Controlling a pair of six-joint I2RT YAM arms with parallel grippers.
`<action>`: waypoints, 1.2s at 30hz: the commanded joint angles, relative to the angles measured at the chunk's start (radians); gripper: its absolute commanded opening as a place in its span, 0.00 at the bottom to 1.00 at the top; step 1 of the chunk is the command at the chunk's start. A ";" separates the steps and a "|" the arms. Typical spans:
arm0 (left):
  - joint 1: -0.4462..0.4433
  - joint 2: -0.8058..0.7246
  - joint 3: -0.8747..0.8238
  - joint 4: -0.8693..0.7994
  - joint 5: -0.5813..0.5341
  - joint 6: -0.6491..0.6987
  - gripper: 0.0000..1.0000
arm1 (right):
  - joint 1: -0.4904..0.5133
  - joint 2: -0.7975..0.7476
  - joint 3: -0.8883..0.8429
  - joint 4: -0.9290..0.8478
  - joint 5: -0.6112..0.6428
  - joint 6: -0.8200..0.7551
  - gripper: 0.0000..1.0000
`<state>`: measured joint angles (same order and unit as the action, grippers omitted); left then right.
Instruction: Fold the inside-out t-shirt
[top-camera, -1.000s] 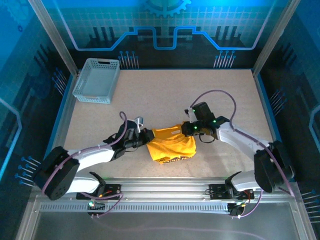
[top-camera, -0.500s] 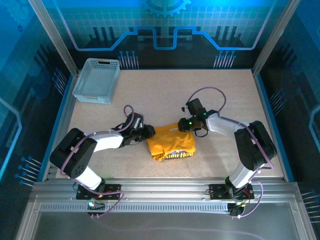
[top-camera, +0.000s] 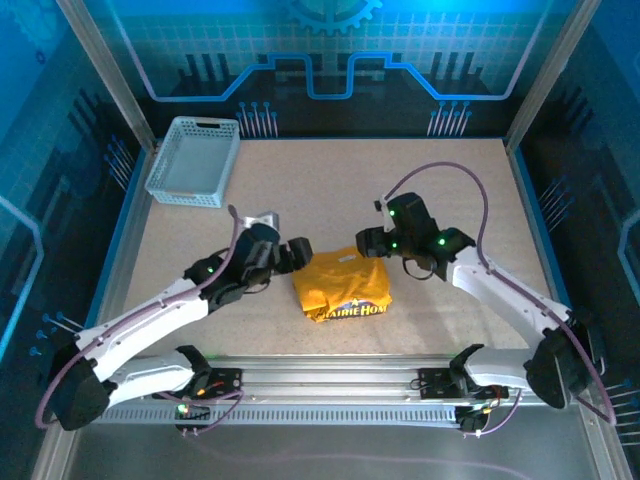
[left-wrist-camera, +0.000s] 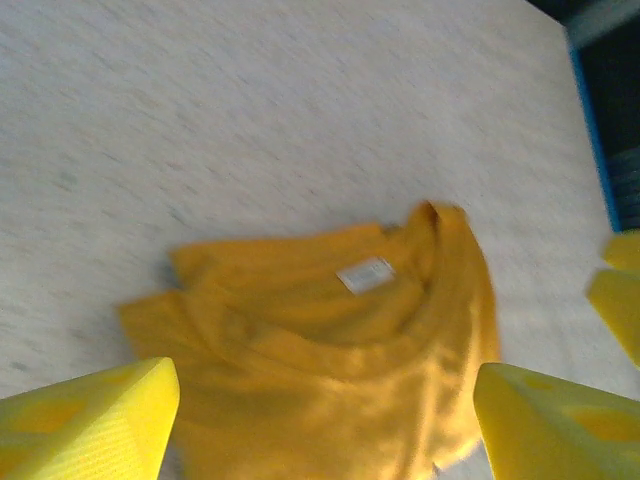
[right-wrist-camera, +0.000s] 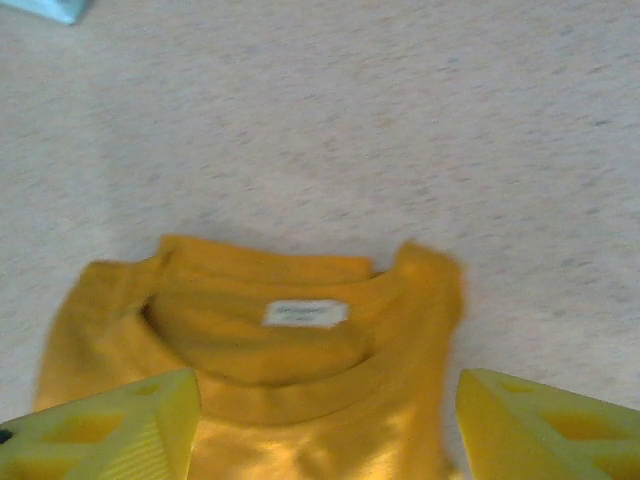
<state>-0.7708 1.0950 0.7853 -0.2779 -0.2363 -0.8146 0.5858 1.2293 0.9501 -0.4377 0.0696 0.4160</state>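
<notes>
The inside-out t-shirt (top-camera: 342, 285) lies folded into a compact mustard-yellow bundle in the middle of the table, with white lettering along its near edge. My left gripper (top-camera: 293, 254) hovers at its left far corner, open. My right gripper (top-camera: 366, 243) hovers at its right far corner, also open. In the left wrist view the t-shirt (left-wrist-camera: 330, 350) lies below the wide-spread yellow fingers (left-wrist-camera: 95, 420), collar and white label (left-wrist-camera: 365, 275) facing up. The right wrist view shows the t-shirt (right-wrist-camera: 300, 405) collar and label (right-wrist-camera: 305, 313) between its spread fingers (right-wrist-camera: 550, 430). Neither gripper holds cloth.
A light grey lattice basket (top-camera: 193, 160) stands at the far left corner of the table. The speckled tabletop (top-camera: 440, 190) is bounded by metal frame posts and blue side walls. The right gripper's yellow fingertips (left-wrist-camera: 620, 290) show at the left wrist view's right edge.
Both grippers went from shut on the shirt's far edge to open, letting the cloth go. The shirt settled flat with its lettering showing, and both arms rose slightly.
</notes>
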 joint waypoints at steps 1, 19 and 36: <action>-0.091 0.082 -0.081 0.133 0.034 -0.105 0.77 | 0.031 -0.001 -0.120 0.082 -0.121 0.125 0.65; -0.068 0.189 -0.367 0.281 0.060 -0.254 0.72 | 0.037 0.147 -0.360 0.244 -0.050 0.316 0.62; -0.015 0.223 -0.319 0.430 0.198 -0.248 0.74 | -0.069 0.085 -0.317 0.113 -0.172 0.225 0.81</action>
<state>-0.8120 1.2694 0.4702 0.0509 -0.0937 -1.0306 0.5114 1.2743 0.6624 -0.3569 -0.0307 0.6224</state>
